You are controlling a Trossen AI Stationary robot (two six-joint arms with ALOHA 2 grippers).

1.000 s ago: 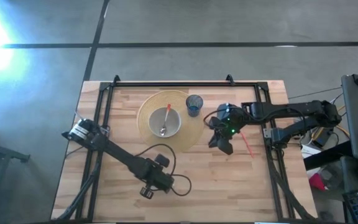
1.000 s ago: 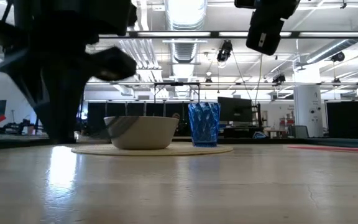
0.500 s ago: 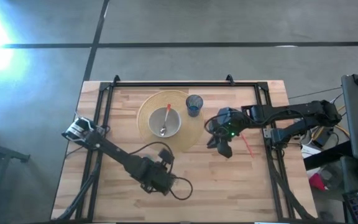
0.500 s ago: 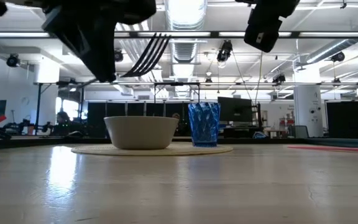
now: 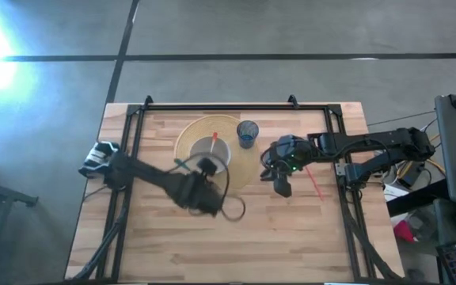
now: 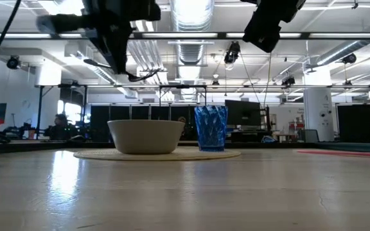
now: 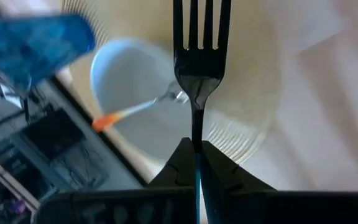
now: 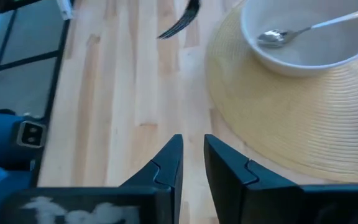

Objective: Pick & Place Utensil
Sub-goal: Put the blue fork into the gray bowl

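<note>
My left gripper [image 7: 194, 146] is shut on a dark fork [image 7: 201, 56] and hangs in the air just near of the white bowl [image 5: 212, 156]. The fork's tines [image 7: 201, 25] point out past the bowl's side. Blur hides the gripper's outline in the high view, and the right wrist view catches the fork [image 8: 182, 22] from afar. A spoon with an orange handle [image 7: 135, 109] lies in the bowl, which stands on a round woven mat [image 5: 244, 170]. My right gripper [image 8: 193, 146], open by a narrow gap, hovers over the mat's right edge [image 5: 282, 188]. My left gripper pinches the fork's handle [image 7: 195, 130] between its two fingers. The fingers lie along the handle, and the fork sticks straight out past the fingertips, tines leading. The fork is lifted clear of the table.
A blue ribbed cup [image 5: 247, 133] stands on the mat's far right part, beside the bowl. A thin red stick [image 5: 313, 180] lies on the bare wood right of my right gripper. A black frame [image 5: 212, 105] runs along the table's far and side edges.
My left arm has swung from near the table's near edge toward the bowl and risen, carrying the fork with it, still shut. My right gripper has drifted slightly toward the mat.
</note>
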